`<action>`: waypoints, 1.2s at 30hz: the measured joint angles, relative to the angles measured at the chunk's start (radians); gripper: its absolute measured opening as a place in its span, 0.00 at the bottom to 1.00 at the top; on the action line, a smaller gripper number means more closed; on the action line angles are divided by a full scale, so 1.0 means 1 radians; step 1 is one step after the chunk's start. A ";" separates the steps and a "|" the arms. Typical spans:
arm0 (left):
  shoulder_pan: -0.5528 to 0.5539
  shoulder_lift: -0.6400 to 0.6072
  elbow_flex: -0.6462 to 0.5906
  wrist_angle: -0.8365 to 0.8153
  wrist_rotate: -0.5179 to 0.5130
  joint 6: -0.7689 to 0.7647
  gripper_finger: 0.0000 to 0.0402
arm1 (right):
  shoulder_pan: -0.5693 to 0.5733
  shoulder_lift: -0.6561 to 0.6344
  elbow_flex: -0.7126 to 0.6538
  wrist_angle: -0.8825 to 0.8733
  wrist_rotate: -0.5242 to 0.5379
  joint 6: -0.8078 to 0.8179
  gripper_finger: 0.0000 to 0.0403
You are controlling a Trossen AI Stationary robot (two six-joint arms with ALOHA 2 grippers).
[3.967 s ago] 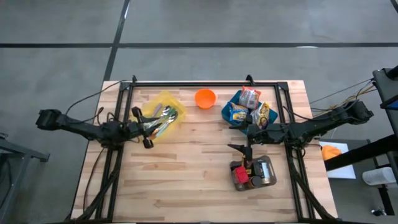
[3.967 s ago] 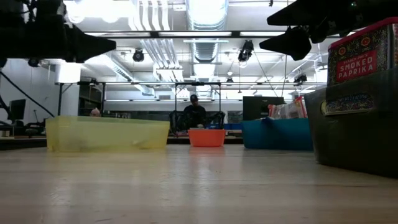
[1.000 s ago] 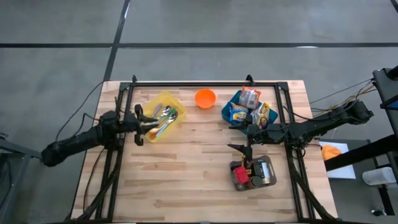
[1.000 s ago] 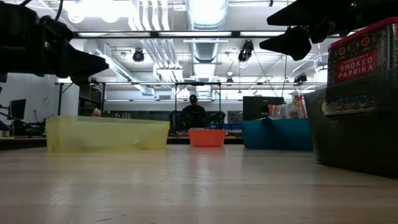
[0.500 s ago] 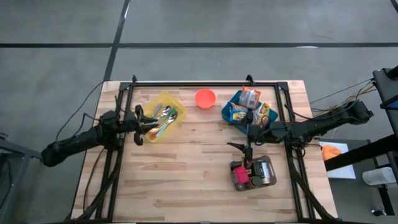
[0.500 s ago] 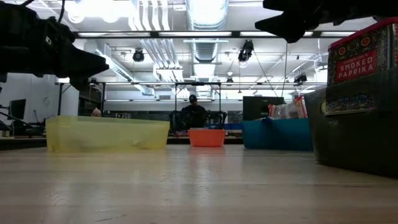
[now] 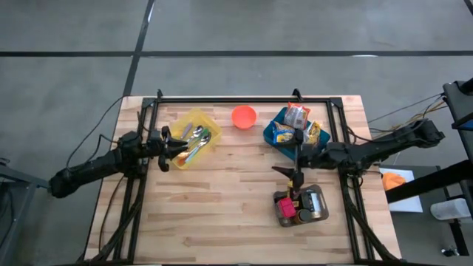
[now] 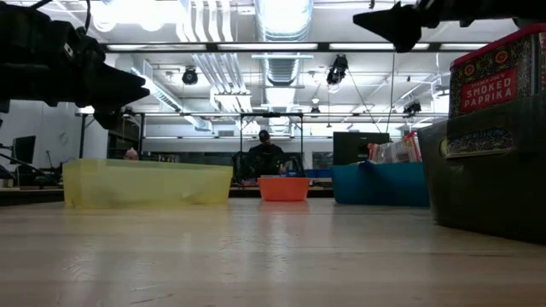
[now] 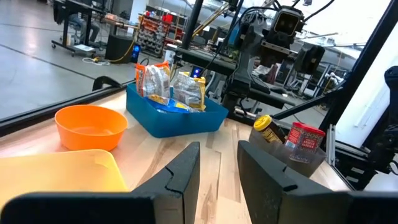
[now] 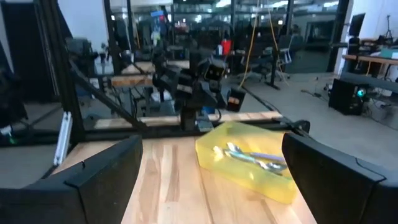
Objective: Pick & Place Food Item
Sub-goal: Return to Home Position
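Beside the yellow bin, the left gripper, parted and empty like the right gripper, stays still above its rim.

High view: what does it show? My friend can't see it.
From above, a wooden table holds a yellow bin of spoons, an orange bowl, a blue bin of snack packets and a tray of spice jars. The left gripper hangs by the yellow bin and the right gripper between the blue bin and the tray, both with jaws open.
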 joint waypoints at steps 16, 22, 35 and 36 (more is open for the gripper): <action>0.000 0.000 0.000 0.000 0.000 0.002 0.28 | -0.026 -0.380 -0.325 0.251 -0.332 -0.011 0.95; 0.000 0.000 0.000 0.000 0.000 0.003 0.28 | -0.036 -0.539 -0.442 0.187 -0.246 0.155 0.95; 0.000 0.000 0.000 0.000 0.000 0.002 0.28 | -0.042 -0.856 -0.444 -0.304 -0.045 0.216 0.95; 0.000 0.000 0.000 0.000 0.000 0.002 0.28 | -0.042 -0.889 -0.444 -0.346 -0.022 0.233 0.95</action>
